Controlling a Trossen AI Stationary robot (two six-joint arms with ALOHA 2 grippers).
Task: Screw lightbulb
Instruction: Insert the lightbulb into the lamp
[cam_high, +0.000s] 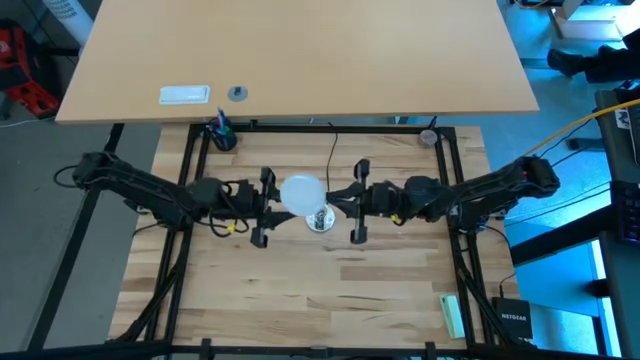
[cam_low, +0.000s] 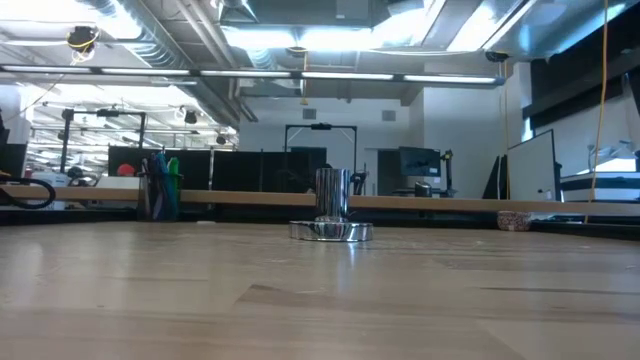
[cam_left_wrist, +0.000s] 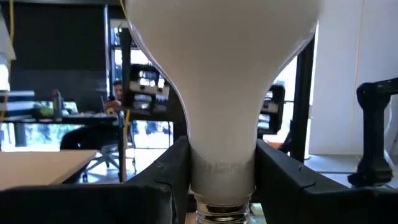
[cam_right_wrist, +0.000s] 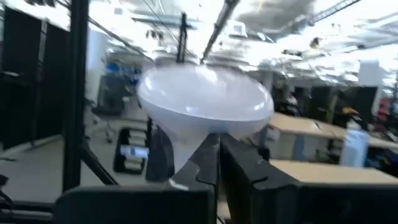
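The matte white lightbulb (cam_high: 300, 193) is upright, globe up, between the fingers of my left gripper (cam_high: 281, 200), which is shut on it. It also shows in the left wrist view (cam_left_wrist: 224, 74). The silver socket (cam_high: 320, 220) stands on its round base on the table (cam_low: 331, 215), just near-right of the bulb and below it. The low view shows neither the bulb nor a gripper. My right gripper (cam_high: 338, 198) is level on the bulb's right side, fingers shut (cam_right_wrist: 219, 155). I cannot tell whether it touches the bulb. My left gripper pinches the bulb's narrow neck (cam_left_wrist: 224, 168) between its two fingers (cam_left_wrist: 171, 177), just above the metal screw base (cam_left_wrist: 224, 213). The fingers come level from the table's left. The bulb stands upright in the hold, base down, lifted clear of the table.
A thin black cord (cam_high: 333, 150) runs from the socket toward the far edge. Black frame rails (cam_high: 190, 200) border the wooden table. A blue item (cam_high: 220, 135) sits at the far left and a green one (cam_high: 452, 315) at the near right.
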